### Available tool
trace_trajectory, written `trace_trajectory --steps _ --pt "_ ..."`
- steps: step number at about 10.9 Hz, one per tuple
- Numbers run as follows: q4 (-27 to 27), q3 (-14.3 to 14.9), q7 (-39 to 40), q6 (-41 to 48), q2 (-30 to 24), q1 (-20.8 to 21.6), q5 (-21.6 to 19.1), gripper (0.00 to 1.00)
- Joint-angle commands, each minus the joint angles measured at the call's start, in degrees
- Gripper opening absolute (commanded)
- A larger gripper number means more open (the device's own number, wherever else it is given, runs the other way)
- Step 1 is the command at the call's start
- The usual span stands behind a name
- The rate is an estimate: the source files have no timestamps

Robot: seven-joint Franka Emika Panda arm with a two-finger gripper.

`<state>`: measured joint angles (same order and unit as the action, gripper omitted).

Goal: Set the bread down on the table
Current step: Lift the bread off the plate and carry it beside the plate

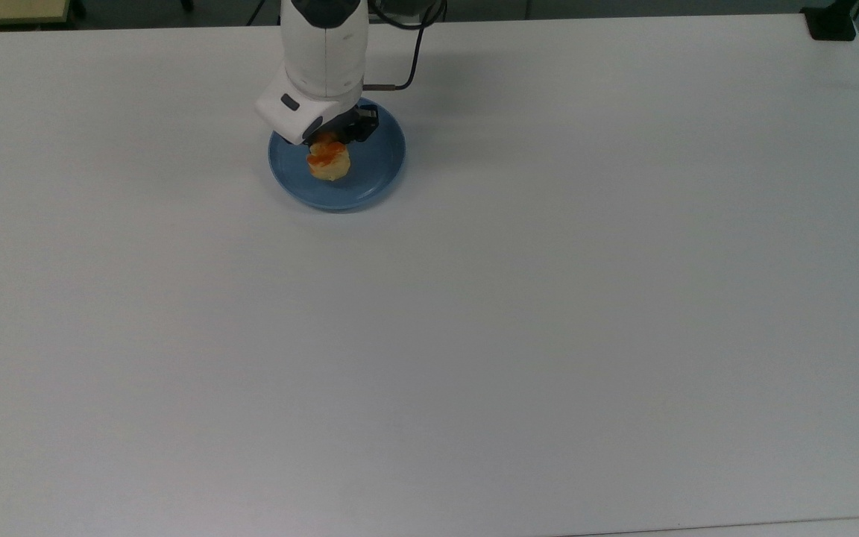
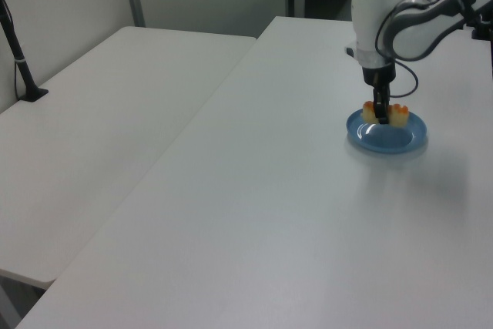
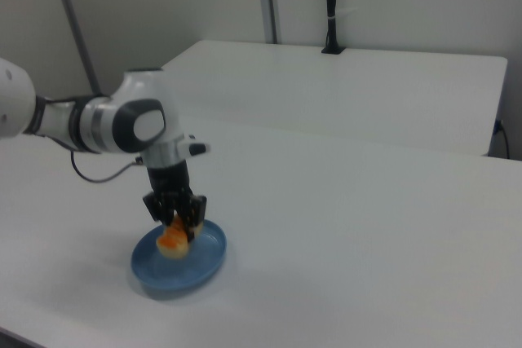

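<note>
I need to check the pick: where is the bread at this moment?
In the top view, the bread is in the upper left, held in the gripper just above the blue plate.

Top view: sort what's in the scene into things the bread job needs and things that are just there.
Part of the job:
- the bread, held in the gripper above the blue plate
- the table, where it must go
- the blue plate, which it is leaving

Just there:
- the second table in the left view
- the black post clamped on it
</note>
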<state>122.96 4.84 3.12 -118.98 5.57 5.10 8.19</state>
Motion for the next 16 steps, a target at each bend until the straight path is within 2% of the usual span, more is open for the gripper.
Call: trace_trajectory --steps 1,3,5,8,10,12,13,16 --pt "-7.36 -0.44 -5.29 3.14 1.88 5.34 -4.58 0.39" --pt "-12.55 -0.44 -12.83 2.96 6.18 8.94 -4.85 0.4" --pt "-15.2 -0.53 -19.44 2.79 9.97 13.69 -4.85 0.4" --pt "-15.38 -0.53 -24.11 2.7 11.39 19.75 -4.85 0.42" --pt "-14.77 -0.62 -24.48 4.88 11.74 21.96 -4.94 0.46" --pt "-14.86 -0.62 -24.39 4.98 12.88 23.19 -4.94 0.86" --pt "-15.12 -0.62 -24.21 4.9 13.32 23.37 -4.76 1.0" --pt "-15.56 -0.62 -24.21 5.07 12.98 23.46 -4.24 1.0"
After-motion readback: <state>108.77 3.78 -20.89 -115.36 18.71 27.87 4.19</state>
